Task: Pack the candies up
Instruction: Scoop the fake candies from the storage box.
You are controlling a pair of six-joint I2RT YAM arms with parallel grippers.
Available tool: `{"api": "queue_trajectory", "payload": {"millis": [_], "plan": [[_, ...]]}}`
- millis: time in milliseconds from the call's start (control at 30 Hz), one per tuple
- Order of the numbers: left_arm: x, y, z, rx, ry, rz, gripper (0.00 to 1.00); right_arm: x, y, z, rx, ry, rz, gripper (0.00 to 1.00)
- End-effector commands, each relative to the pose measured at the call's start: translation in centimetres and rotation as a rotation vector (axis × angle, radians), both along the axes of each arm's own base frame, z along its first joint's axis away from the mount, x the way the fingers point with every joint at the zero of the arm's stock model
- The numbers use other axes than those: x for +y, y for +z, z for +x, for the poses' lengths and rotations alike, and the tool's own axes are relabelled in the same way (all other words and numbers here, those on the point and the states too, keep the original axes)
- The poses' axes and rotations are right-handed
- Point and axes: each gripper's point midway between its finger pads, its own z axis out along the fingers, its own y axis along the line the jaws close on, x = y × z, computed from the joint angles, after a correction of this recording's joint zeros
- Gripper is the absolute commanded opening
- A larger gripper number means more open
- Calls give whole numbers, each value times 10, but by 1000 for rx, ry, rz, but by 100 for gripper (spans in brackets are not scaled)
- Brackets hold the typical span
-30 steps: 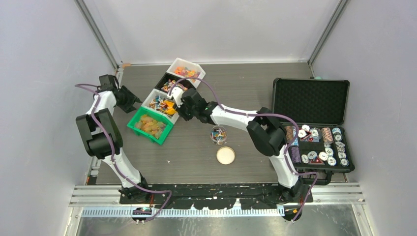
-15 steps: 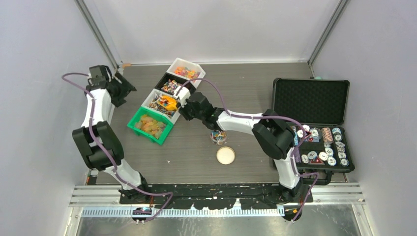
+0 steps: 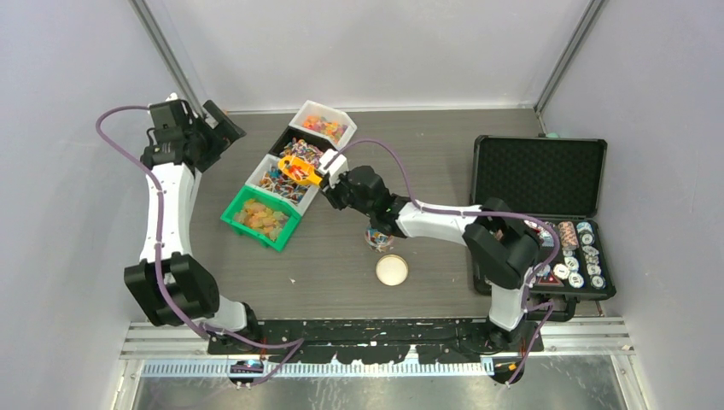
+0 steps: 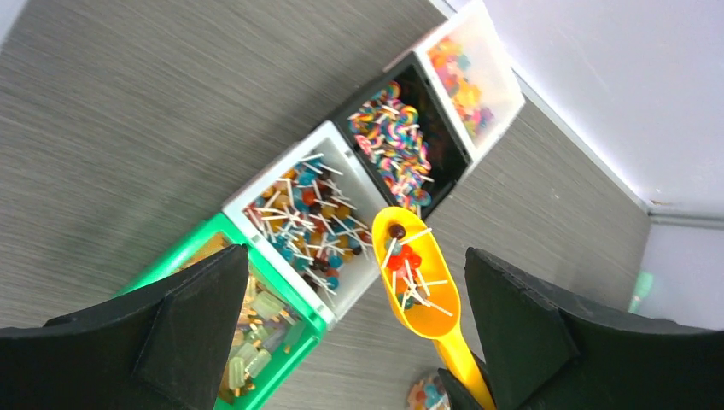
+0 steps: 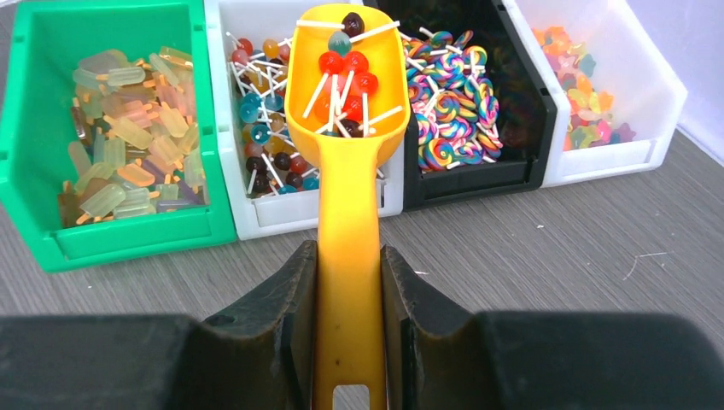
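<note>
My right gripper (image 5: 348,273) (image 3: 331,177) is shut on the handle of the orange scoop (image 5: 346,196) (image 3: 299,168). The scoop hangs over the white bin (image 5: 282,213) of small ball lollipops and carries several of these candies (image 5: 341,68). A green bin (image 5: 137,239) to the left holds pale gummy candies (image 5: 128,145). A black bin (image 5: 470,179) holds swirl lollipops, and the far white bin (image 5: 598,158) holds bright gummies. My left gripper (image 4: 354,256) (image 3: 224,128) is open wide and empty, high above the bins at the back left. A small jar (image 3: 378,237) with candies stands partly under my right arm.
A round cream lid (image 3: 392,270) lies flat just in front of the jar. An open black case (image 3: 546,175) with poker chips in its tray occupies the right side of the table. Grey walls close in the left, right and back.
My left gripper has opened wide and pulled back to the far left corner. My right gripper has lifted the loaded scoop out of the white bin of ball lollipops.
</note>
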Motion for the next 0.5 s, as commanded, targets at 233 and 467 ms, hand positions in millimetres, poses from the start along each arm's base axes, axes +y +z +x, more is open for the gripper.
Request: {"api": "queue_trajectory", "payload": {"millis": [233,467], "plan": [[-79,61,-57,-201,-245,-14,100,-46,112,-33,-237,4,202,0],[-104,78,-92,-280,-339,16,100,-108,131,-72,-265,-21,134,0]]}}
